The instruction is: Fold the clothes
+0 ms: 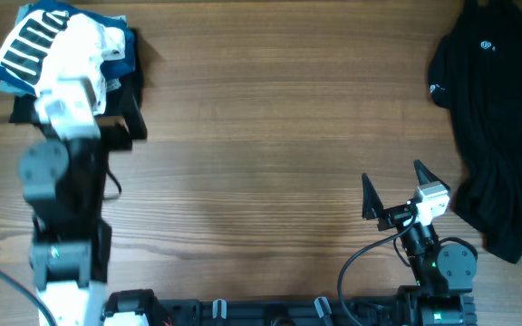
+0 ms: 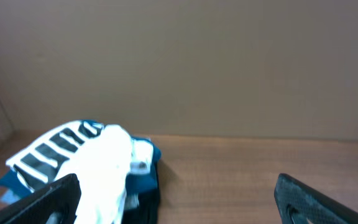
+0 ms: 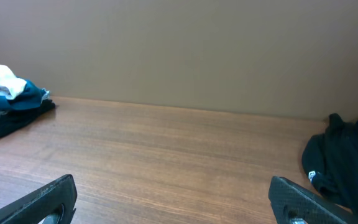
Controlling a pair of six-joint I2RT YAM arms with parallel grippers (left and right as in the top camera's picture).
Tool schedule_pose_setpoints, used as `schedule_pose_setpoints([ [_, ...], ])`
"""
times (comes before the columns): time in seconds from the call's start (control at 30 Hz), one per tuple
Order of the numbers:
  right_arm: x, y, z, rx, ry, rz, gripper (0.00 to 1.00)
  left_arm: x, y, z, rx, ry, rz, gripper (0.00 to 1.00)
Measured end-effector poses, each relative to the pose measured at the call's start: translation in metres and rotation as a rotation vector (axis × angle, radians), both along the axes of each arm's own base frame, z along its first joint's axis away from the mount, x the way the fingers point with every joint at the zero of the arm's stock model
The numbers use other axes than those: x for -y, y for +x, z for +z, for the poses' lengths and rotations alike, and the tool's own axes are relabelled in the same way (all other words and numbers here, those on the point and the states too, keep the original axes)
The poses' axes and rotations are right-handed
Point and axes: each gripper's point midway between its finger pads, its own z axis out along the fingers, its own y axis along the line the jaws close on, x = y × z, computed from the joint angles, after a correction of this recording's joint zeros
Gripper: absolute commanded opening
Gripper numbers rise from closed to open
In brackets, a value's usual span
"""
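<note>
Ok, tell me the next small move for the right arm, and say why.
Probably swing the right pincer rightwards to the crumpled black fabric garment and close on its near edge. The pincer is open and empty. The garment lies bunched and unfolded beside it, at the right edge of the brown wooden table, whose bare middle leaves room to spread it.

Wooden table [image 1: 261, 136] (brown grain), plain beige wall [image 3: 179, 50] behind, soft even light
</note>
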Motion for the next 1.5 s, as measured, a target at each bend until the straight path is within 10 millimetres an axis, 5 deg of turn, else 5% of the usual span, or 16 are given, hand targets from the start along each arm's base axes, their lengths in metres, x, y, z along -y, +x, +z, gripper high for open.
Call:
schedule_pose_setpoints([
  [0.23,0.000,0.000,0.000,0.000,0.000,0.000,1.00,0.004,-0.060,-0.053,0.125,-0.049,0.003,1.00],
  [0.6,0.000,0.000,0.000,0.000,0.000,0.000,1.00,-0.001,-0.094,-0.052,0.402,-0.067,0.021,1.00],
  [0.8,0.000,0.000,0.000,0.000,0.000,0.000,0.99,-0.002,-0.093,-0.062,0.384,-0.068,0.024,1.00],
  [1.23,0.000,0.000,0.000,0.000,0.000,0.000,1.00,-0.003,-0.078,-0.144,0.133,-0.143,0.039,1.00],
  [1.27,0.000,0.000,0.000,0.000,0.000,0.000,1.00,-0.003,-0.079,-0.163,0.056,-0.153,0.045,1.00],
  [1.5,0.000,0.000,0.000,0.000,0.000,0.000,1.00,-0.003,-0.079,-0.167,0.042,-0.169,0.048,1.00],
])
